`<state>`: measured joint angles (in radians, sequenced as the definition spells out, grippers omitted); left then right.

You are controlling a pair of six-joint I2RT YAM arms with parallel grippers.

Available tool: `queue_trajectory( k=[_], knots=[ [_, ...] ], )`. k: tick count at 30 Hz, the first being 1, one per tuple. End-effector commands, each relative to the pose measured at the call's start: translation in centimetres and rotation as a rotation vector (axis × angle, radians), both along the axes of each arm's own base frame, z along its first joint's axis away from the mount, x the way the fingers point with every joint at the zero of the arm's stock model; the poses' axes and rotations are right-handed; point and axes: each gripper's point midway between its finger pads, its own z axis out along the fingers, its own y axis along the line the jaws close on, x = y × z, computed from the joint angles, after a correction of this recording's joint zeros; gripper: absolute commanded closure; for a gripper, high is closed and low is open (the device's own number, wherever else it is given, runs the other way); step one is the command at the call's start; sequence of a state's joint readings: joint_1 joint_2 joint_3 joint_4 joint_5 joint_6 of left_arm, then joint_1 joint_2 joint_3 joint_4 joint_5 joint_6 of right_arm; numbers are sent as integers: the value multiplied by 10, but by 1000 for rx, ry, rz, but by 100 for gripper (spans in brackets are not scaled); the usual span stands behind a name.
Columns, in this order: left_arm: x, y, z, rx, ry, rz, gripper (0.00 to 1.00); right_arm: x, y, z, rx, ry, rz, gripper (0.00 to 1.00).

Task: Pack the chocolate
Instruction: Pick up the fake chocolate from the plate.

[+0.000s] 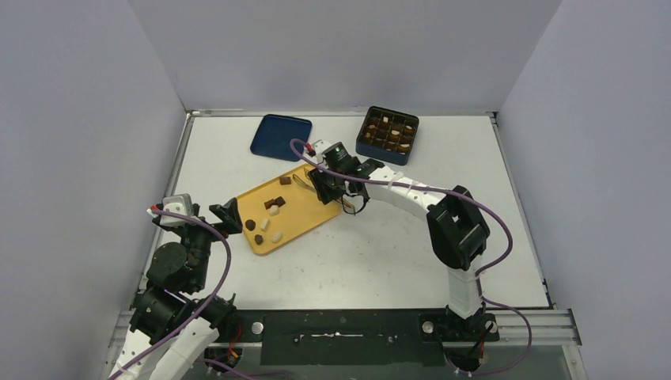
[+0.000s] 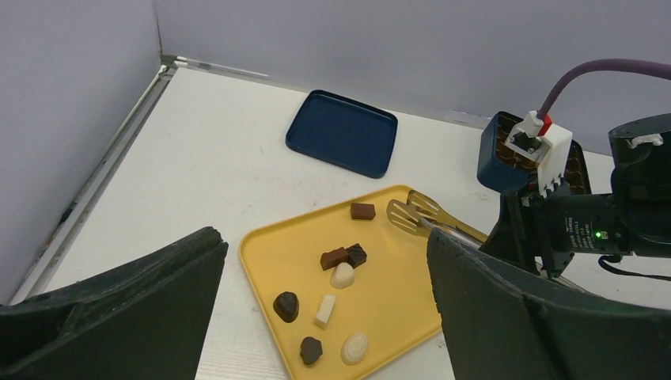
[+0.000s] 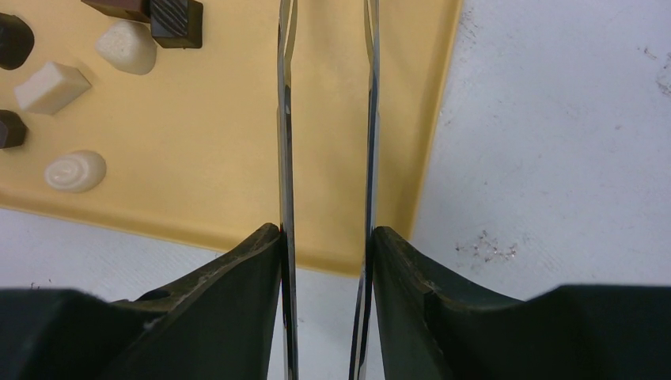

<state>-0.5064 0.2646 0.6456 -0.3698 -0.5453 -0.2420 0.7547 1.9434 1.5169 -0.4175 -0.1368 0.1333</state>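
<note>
Chocolate (image 2: 342, 275) lay as eight loose bite-size pieces, dark brown, caramel-brown and white, scattered on a yellow tray (image 1: 261, 247) that sat at an angle on the white table (image 1: 380, 253). Nearest the arm bases, the left gripper (image 1: 228, 218) hovered just beside the tray's left corner with its two dark fingers spread wide and nothing between them. Across the tray, at its far right edge, the right gripper (image 3: 326, 237) was clamped on a pair of thin metal tongs (image 2: 411, 212), one finger pressed against the outside of each tong arm. The tong arms ran side by side with a gap between them, and their flat slotted tips reached over the tray's far corner, near one caramel-brown piece but apart from it. Farther back, a dark blue lid (image 1: 281, 136) lay flat on the table. To its right stood a dark blue gridded box (image 1: 380, 152), with more brown and white pieces sitting in several of its compartments.
</note>
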Motion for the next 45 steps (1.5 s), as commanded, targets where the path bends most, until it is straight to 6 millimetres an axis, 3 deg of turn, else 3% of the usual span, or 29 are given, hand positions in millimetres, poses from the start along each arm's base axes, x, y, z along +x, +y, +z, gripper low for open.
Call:
queue_trajectory(
  k=[1, 24, 34, 45],
  knots=[
    [0, 3, 13, -12, -39, 13, 3, 12, 29, 25, 80, -67, 58, 57],
    [-1, 3, 13, -13, -44, 9, 3, 16, 59, -10, 3, -40, 118, 56],
    [-2, 4, 13, -14, -45, 12, 3, 17, 58, -5, 2, -51, 114, 67],
    [-1, 3, 13, -13, -45, 11, 3, 6, 55, 21, 63, -64, 117, 72]
  ],
)
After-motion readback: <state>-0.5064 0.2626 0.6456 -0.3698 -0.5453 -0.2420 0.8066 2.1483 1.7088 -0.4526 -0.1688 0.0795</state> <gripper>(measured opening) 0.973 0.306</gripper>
